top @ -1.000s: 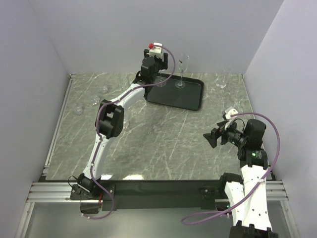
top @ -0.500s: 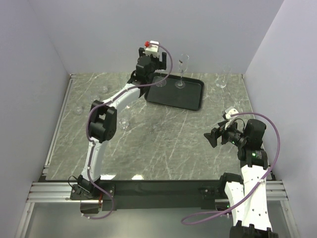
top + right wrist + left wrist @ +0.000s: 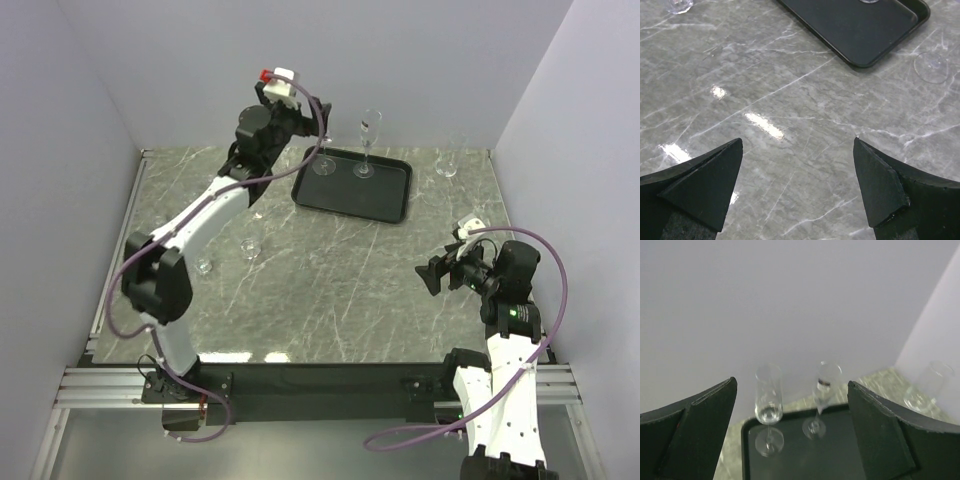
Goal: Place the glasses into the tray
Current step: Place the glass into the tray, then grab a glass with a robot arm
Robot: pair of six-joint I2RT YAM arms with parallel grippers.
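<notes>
The black tray (image 3: 385, 195) lies at the back of the marble table. Two clear stemmed flutes stand upright in it, one (image 3: 324, 160) at its left end, the other (image 3: 368, 140) near the middle. My left gripper (image 3: 303, 122) hangs open above and left of the tray, empty; in the left wrist view both flutes (image 3: 768, 405) (image 3: 822, 392) stand free beyond my gripper (image 3: 791, 384). Another glass (image 3: 447, 160) stands right of the tray. Several small glasses (image 3: 250, 246) (image 3: 204, 266) stand on the table's left. My right gripper (image 3: 437, 275) hovers open over bare marble at the right.
White walls close in the back and both sides. In the right wrist view my open gripper (image 3: 797, 142) faces marble, with the tray's corner (image 3: 860, 35), a glass foot (image 3: 932, 67) right of it and a glass (image 3: 679, 5) at the top left.
My left gripper opened wide and drew back up and to the left, away from the tray's left end, leaving the flute standing there. The right arm has hardly moved.
</notes>
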